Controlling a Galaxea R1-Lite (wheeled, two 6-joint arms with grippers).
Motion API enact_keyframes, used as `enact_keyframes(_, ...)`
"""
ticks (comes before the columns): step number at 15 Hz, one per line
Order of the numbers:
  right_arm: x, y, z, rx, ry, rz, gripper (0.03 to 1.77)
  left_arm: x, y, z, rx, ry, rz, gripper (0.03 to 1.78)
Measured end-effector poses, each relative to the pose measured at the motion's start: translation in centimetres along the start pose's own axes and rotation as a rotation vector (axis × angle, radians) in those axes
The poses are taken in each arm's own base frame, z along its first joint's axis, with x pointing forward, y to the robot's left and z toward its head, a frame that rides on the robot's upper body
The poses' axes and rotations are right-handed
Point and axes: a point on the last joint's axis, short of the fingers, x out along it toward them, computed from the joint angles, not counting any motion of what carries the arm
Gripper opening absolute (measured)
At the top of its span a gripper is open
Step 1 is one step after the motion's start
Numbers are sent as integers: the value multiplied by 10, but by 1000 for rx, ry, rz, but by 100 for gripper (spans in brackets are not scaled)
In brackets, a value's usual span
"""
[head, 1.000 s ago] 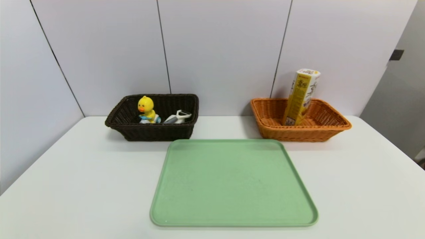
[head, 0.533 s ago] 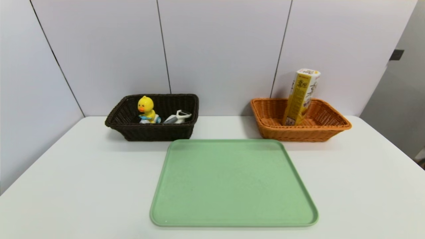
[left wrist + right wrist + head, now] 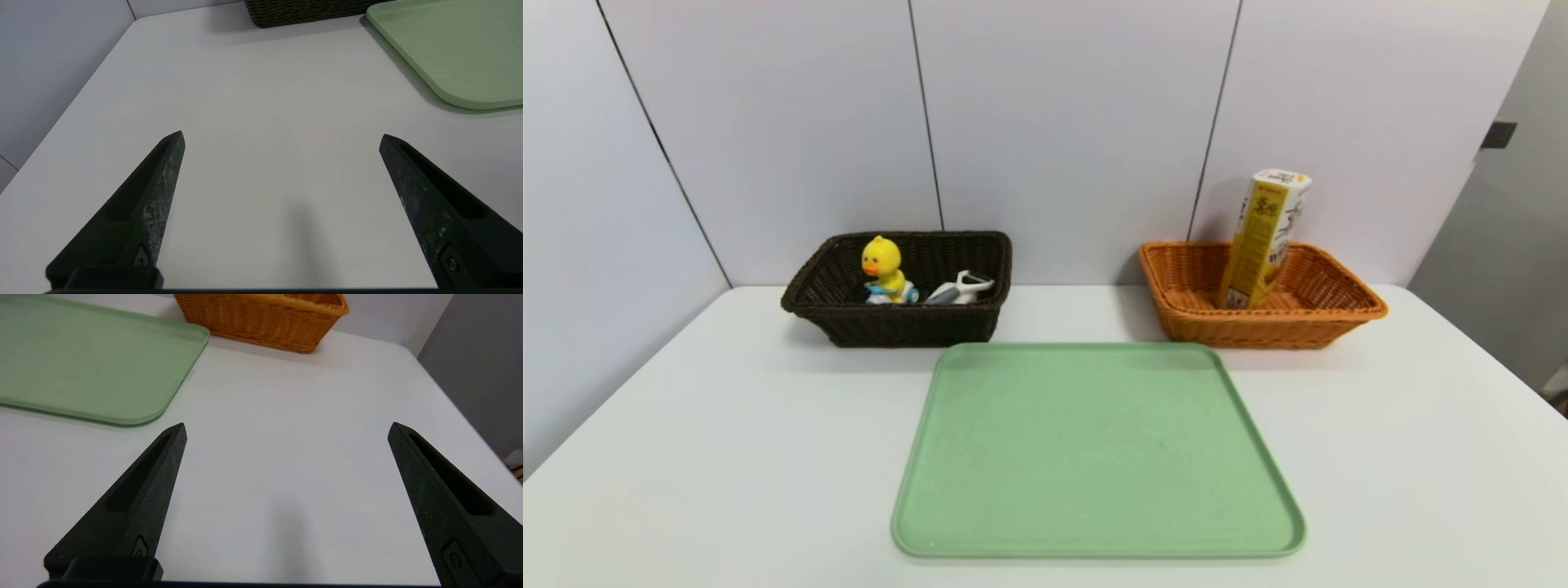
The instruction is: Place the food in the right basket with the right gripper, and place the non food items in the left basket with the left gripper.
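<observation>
two baskets already hold everything: the duck toy [image 3: 883, 268] and peeler [image 3: 961, 287] sit in the dark left basket [image 3: 898, 322], the yellow snack box [image 3: 1264, 238] leans in the orange right basket [image 3: 1262, 327], and the green tray [image 3: 1094, 457] is bare. both the left tool [image 3: 282, 136] and right tool [image 3: 286, 428] hang spread wide and empty over the desk [image 3: 686, 457], each beside the tray. little seems left; the tall box might tip out if that basket gets nudged.

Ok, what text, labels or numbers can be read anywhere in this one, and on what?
Yellow carton in the orange basket: large dark characters down its faces, plus small print near its foot, all too blurred to read.
Duck toy, peeler, dark basket, green tray, both hands: no text.
</observation>
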Motion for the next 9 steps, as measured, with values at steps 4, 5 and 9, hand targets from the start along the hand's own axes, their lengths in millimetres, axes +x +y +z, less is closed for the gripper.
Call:
enact_keyframes(4, 0, 0, 0, 69, 11, -4, 170, 0, 0, 0, -3, 0, 1, 169)
enact_keyframes(5, 0, 0, 0, 69, 12, -4, 170, 0, 0, 0, -3, 0, 1, 169)
enact_keyframes(9, -1, 0, -1, 71, 25, -5, 170, 0, 0, 0, -4, -1, 1, 169)
